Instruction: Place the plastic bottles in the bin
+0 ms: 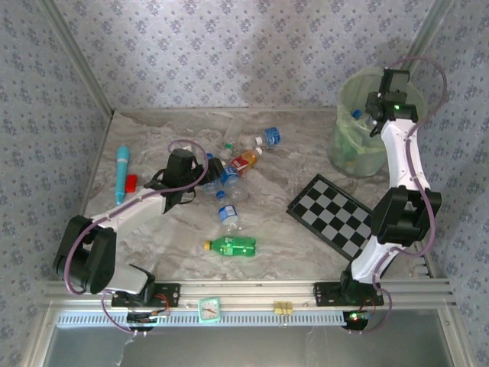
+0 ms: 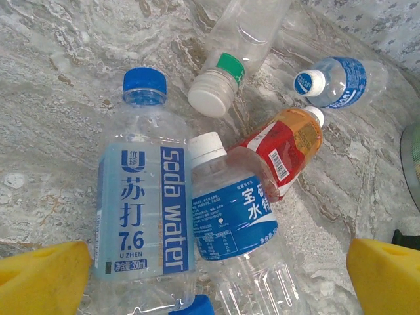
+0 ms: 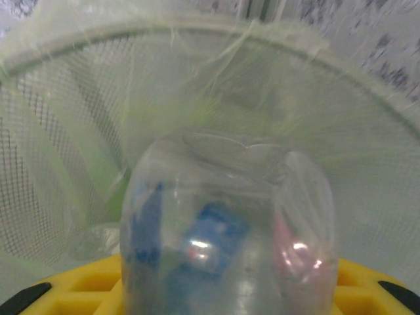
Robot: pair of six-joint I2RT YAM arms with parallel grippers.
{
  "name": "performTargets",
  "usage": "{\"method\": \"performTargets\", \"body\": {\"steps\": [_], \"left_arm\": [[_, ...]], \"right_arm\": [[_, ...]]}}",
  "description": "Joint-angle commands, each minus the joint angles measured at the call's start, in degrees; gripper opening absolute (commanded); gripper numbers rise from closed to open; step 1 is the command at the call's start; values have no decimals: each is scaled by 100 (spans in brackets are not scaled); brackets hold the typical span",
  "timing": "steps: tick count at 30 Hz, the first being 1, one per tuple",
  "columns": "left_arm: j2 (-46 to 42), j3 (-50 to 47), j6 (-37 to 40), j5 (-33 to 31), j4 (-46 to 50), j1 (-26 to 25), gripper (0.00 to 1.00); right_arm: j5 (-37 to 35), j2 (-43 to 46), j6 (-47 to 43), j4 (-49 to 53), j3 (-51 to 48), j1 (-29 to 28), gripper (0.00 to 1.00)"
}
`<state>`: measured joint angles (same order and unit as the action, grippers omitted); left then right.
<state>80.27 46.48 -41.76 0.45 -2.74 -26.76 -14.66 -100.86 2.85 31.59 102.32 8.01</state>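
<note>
Right wrist view is a blurry mess: the clear bottle (image 3: 230,216) runs off the bottom edge, its print just smears. Left wrist view chops the base off the soda water bottle (image 2: 141,203).

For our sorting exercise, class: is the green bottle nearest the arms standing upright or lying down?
Lying down: the green bottle rests lengthwise on the table, its yellow cap pointing left.

The blue-capped bottle (image 2: 141,197) label reads "Soda water 7.6".
</note>
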Motion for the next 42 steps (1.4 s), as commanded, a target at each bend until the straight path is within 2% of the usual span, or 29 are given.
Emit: {"method": "performTargets", "body": {"steps": [1, 9, 11, 15, 25, 32, 38, 42], "left_arm": [[34, 265, 131, 87, 36, -39, 100], [10, 268, 150, 69, 107, -48, 100], [18, 282, 155, 69, 116, -48, 100], [-3, 293, 150, 78, 142, -66, 100], [-408, 217, 259, 16, 446, -221, 100], [-1031, 93, 933, 50, 1232, -482, 100], [-1710, -200, 1510, 74, 1993, -788, 100], [-1983, -500, 1583, 241, 2274, -1097, 100]], "right_arm": [[199, -215, 281, 259, 202, 39, 48], [178, -313, 313, 396, 376, 42, 67], [150, -247, 280, 425, 459, 35, 76], [127, 58, 238, 403, 494, -5, 100], [247, 1581, 119, -335, -574, -704, 100], [789, 2274, 456, -615, -1648, -1612, 100], [877, 2298, 682, -781, -2318, -2598, 100], [970, 2138, 1112, -896, -2522, -2976, 100]]}}
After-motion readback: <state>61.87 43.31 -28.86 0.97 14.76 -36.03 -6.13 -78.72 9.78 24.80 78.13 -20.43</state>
